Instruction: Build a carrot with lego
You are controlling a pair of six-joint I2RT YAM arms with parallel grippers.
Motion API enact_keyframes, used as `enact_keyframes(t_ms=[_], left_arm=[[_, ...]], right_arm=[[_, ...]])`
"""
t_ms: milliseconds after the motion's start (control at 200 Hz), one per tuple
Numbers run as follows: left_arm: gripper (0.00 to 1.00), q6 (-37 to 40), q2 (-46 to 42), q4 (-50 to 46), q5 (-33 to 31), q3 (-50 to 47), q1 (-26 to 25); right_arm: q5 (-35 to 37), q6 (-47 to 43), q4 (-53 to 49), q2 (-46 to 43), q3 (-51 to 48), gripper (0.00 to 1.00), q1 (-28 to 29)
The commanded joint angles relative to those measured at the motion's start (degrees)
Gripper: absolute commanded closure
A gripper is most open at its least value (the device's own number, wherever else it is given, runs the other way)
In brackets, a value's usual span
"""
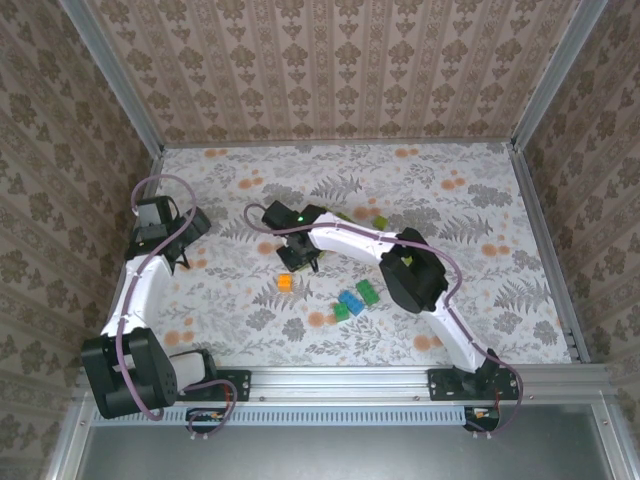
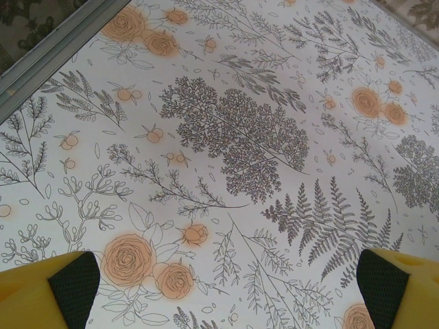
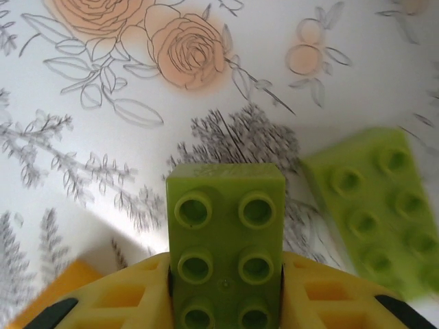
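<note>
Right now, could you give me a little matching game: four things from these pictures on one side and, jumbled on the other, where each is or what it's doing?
1. left fingers
2. right fingers
3. orange brick
4. blue brick

A. between two green bricks
B. closed on a lime-green brick
C. spread wide above bare tablecloth
D. lying alone, near the right fingers

Pairs: 1-C, 2-B, 3-D, 4-A
</note>
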Motion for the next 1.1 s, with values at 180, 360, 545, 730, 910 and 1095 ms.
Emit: enact_keyframes(t_ms=[180,360,545,730,910,1095], left_arm=[[0.00,-0.93,0.04,0.25,1.12,0.85,-0.16],[0.00,-0.90,0.22,0.30,0.84,0.95,-0.68],[0.00,-0.91,0.65,0.31,0.58,1.24,-1.30],[0.00,-0.76,1.19,0.29,0.38,1.60,-2.27],[0.00,-0.75,1.01,-0.04,0.29,1.61,-2.82],[0.00,-0.66,0.75,-0.19,0.25,1.61,-2.84]], right_arm=[[6.36,2.78,0.70,-21.06,-18.13,0.67,1.06],[6.81,9.70,3.46,-32.52,-34.63,0.67,3.20],[6.74,18.50,7.22,-39.66,-46.64,0.67,6.52],[6.33,23.18,10.74,-40.79,-51.07,0.68,9.20],[5.84,24.39,12.05,-38.46,-51.05,0.68,10.86],[6.01,24.39,12.14,-36.14,-50.07,0.68,11.06]])
